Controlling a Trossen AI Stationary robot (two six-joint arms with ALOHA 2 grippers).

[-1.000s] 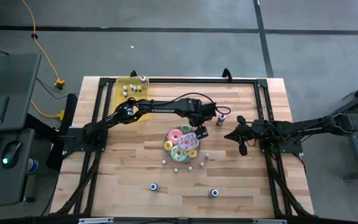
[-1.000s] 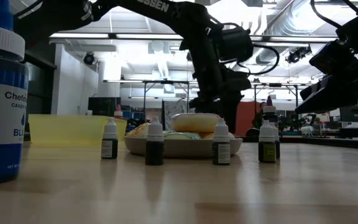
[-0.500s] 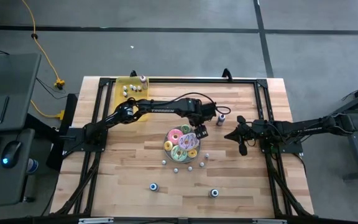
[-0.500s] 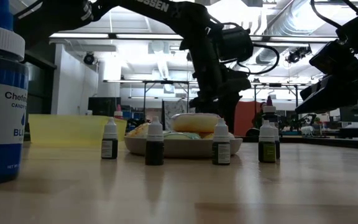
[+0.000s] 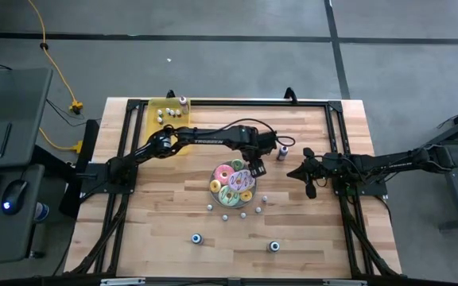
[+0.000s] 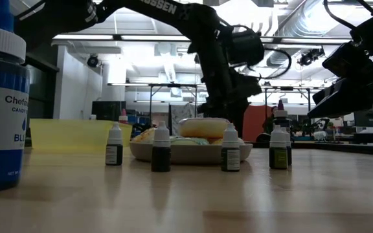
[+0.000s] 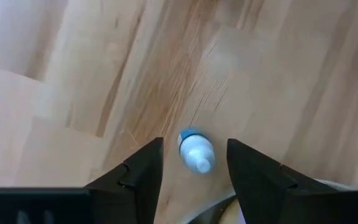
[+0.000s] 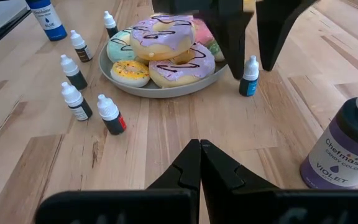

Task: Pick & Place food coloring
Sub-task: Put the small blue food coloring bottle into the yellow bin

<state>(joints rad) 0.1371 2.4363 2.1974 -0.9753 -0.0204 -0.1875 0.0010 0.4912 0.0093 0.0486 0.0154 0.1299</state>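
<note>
The food coloring bottles are tiny, with white caps. One with a blue label (image 7: 196, 151) (image 8: 249, 77) stands upright on the table beside the doughnut plate (image 8: 160, 92). My left gripper (image 7: 194, 143) (image 5: 258, 168) points down over it, open, one finger on either side, with a gap to each. Several more bottles (image 8: 78, 102) (image 5: 224, 215) stand on the table near the plate's front. Others stand in a yellow tray (image 5: 165, 116) at the far left. My right gripper (image 8: 199, 149) (image 5: 294, 172) waits shut at the table's right, above the wood.
The plate of frosted doughnuts (image 5: 233, 184) sits mid-table. A larger violet bottle (image 8: 347, 146) (image 5: 284, 151) stands right of my left gripper. Two more large bottles (image 5: 197, 238) (image 5: 274, 247) stand near the front edge. A black frame (image 5: 237, 102) rims the table.
</note>
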